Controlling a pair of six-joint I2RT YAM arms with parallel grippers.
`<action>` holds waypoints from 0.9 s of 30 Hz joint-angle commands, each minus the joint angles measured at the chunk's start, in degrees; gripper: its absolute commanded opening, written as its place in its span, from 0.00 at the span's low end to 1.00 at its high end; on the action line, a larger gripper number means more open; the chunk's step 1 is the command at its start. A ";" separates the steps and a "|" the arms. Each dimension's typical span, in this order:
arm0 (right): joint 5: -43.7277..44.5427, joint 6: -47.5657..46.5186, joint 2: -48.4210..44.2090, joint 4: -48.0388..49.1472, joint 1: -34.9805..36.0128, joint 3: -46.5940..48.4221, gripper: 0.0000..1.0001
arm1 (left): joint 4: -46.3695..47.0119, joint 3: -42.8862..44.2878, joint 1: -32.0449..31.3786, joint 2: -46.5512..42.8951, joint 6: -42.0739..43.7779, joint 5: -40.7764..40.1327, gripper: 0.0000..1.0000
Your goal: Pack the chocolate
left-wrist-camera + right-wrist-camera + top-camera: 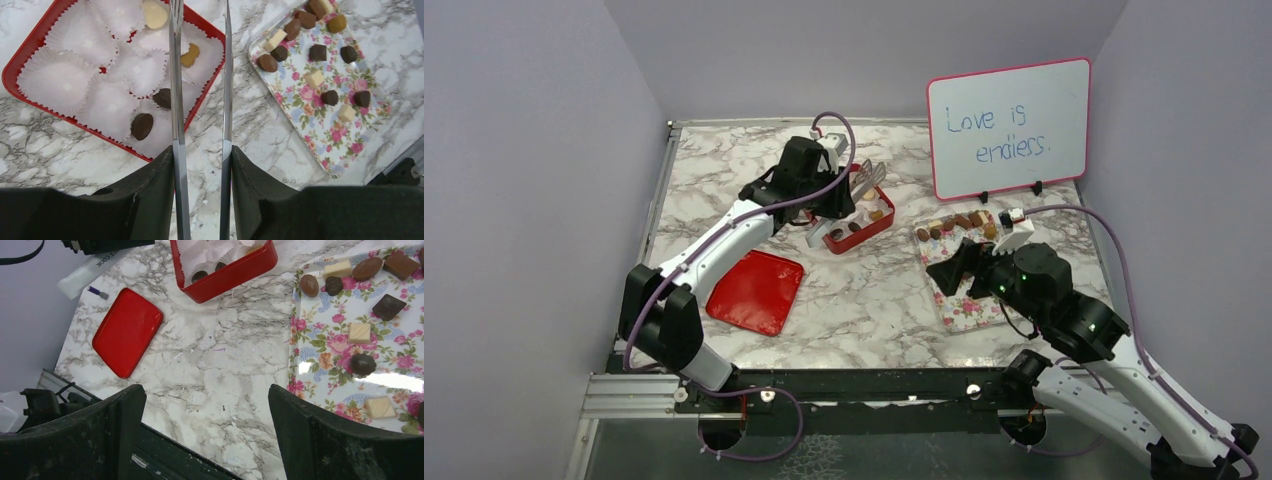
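Note:
Several chocolate pieces (959, 222), dark, light brown and cream, lie on a floral tray (969, 300); they also show in the left wrist view (317, 52) and the right wrist view (362, 364). A red box (861, 222) lined with white paper cups holds several pieces (142, 125). My left gripper (202, 150) is partly closed on metal tongs (176, 100), held over the box's right edge; the tong arms are apart and their tips are out of view. My right gripper (207, 390) is open and empty, above the table at the tray's near left side.
The red lid (756, 290) lies flat to the left of the box. A whiteboard (1009, 125) with writing stands at the back right. Walls enclose the table.

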 commanded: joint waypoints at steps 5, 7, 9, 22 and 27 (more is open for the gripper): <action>2.72 0.56 -1.33 -3.92 -0.24 2.90 0.98 | -1.72 -0.67 -1.20 -5.76 3.06 8.38 0.42; 3.48 0.51 -1.56 -4.47 -0.24 3.35 0.98 | -1.74 -1.73 -2.02 -6.71 3.04 8.31 0.42; 4.57 0.52 -1.73 -5.11 -0.24 4.10 0.98 | -1.86 -2.64 -3.16 -7.47 3.06 7.96 0.42; 15.16 -2.51 -2.73 -10.10 -0.24 14.77 0.98 | 1.64 -4.13 -18.15 -6.04 4.16 -1.11 0.42; 17.93 -3.43 -3.16 -11.27 -0.24 18.18 0.98 | 7.45 -6.33 -21.13 -5.50 3.44 -1.36 0.42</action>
